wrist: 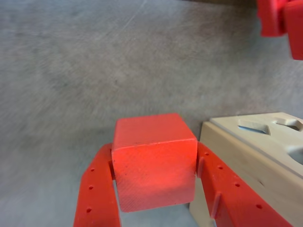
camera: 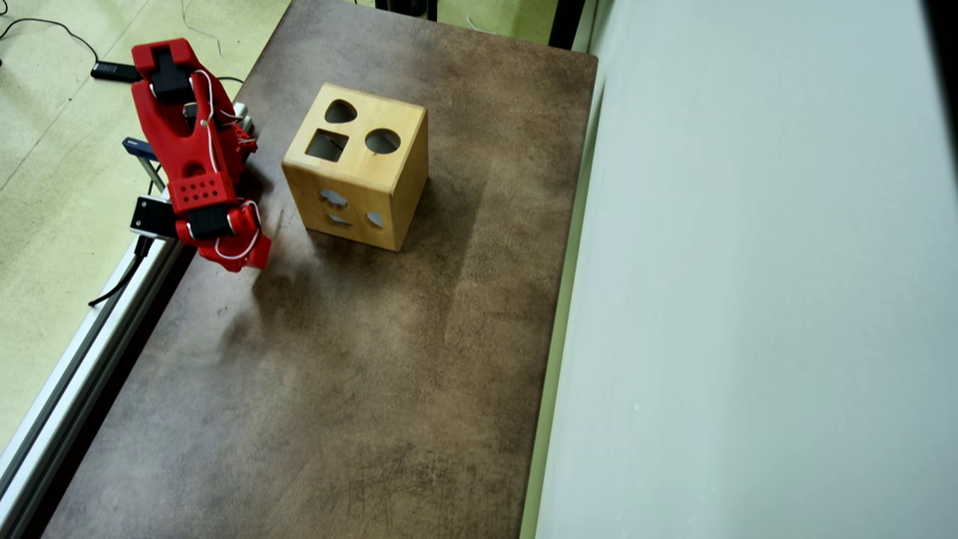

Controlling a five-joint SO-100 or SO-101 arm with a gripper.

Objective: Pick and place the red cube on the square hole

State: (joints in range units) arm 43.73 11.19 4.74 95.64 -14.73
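In the wrist view the red cube [wrist: 154, 161] sits between the two red fingers of my gripper [wrist: 154, 150], which is shut on it, one finger pressed against each side. The cube hangs above the table, just left of the wooden box [wrist: 246, 163] and lower than its top. From overhead, the square hole [camera: 327, 144] is a dark cutout in the left part of the box's top face [camera: 359, 161]. The red arm [camera: 196, 153] is folded at the table's left edge, left of the box. Its body hides the cube in the overhead view.
The box top also has a round cutout [camera: 382, 141] and a heart-like cutout [camera: 340, 111], and more openings show on its side. The brown table [camera: 359, 374] stretches on below the box. A pale wall [camera: 748, 299] borders it on the right and a metal rail [camera: 82, 352] on the left.
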